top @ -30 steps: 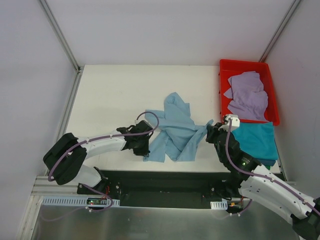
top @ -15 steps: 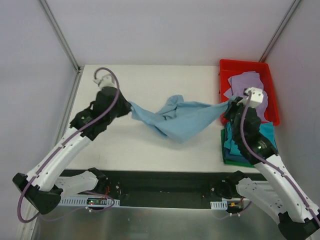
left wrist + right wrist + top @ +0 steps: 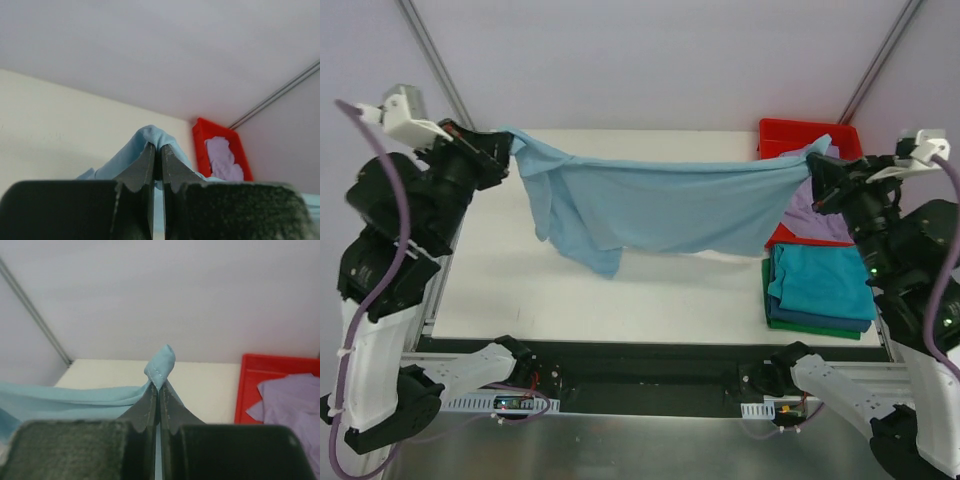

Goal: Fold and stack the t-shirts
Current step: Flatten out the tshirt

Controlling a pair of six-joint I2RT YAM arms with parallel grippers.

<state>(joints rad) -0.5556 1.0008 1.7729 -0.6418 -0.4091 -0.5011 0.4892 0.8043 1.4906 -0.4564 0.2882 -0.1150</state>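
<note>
left hand (image 3: 156, 161): clamped on light blue t-shirt (image 3: 131, 152) | red bin (image 3: 210, 135): lavender t-shirt (image 3: 222, 157) inside

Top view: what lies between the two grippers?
The light blue t-shirt stretches from the left gripper to the right gripper, each shut on an end. The top external view shows it.

Left arm (image 3: 395, 230) and right arm (image 3: 910, 260): bulky black joints, white shells. A lavender cable (image 3: 342, 360) runs along each. The left gripper (image 3: 157, 148) is dark grey.
</note>
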